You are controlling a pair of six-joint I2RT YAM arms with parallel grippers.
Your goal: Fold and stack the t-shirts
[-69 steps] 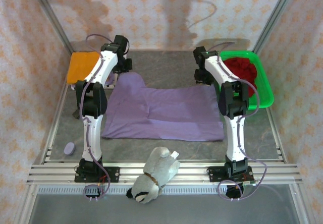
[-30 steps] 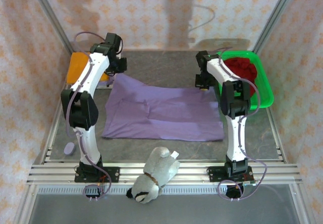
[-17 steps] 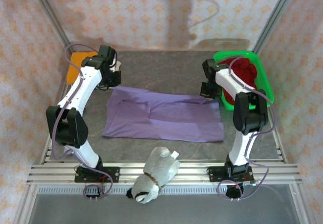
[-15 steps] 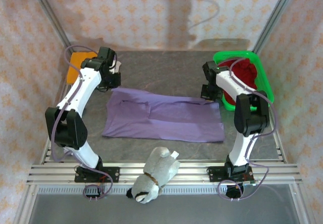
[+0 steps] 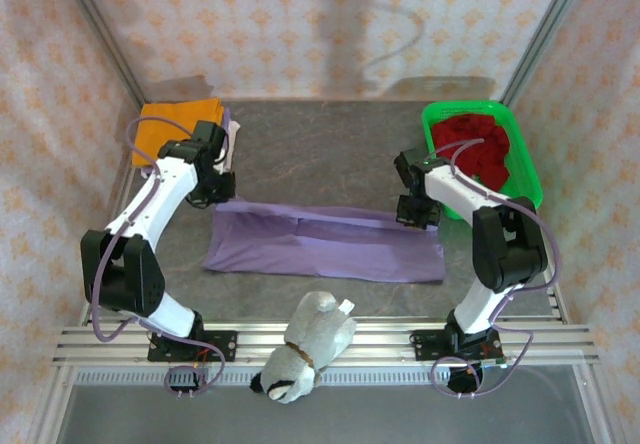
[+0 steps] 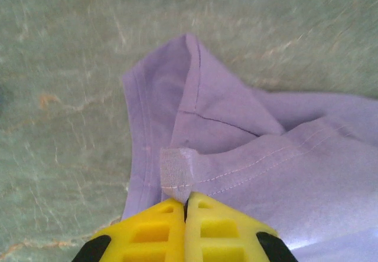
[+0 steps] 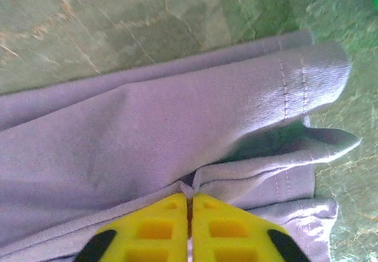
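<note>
Left wrist: t-shirt (image 6: 236, 150) in claw (image 6: 185, 204)

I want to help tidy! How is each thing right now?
purple shirt, partly folded over, pinched by both claws.
orange shirt, folded flat.
red shirt, crumpled in basket.
basket, upright.
toy, lying down.
left claw, shut on purple shirt.
right claw, shut on purple shirt.

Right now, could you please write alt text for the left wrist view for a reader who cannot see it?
The left pincer, yellow and shut, pinches a folded edge of the lavender t-shirt, which spreads rightward over a grey-green marbled table.
</note>
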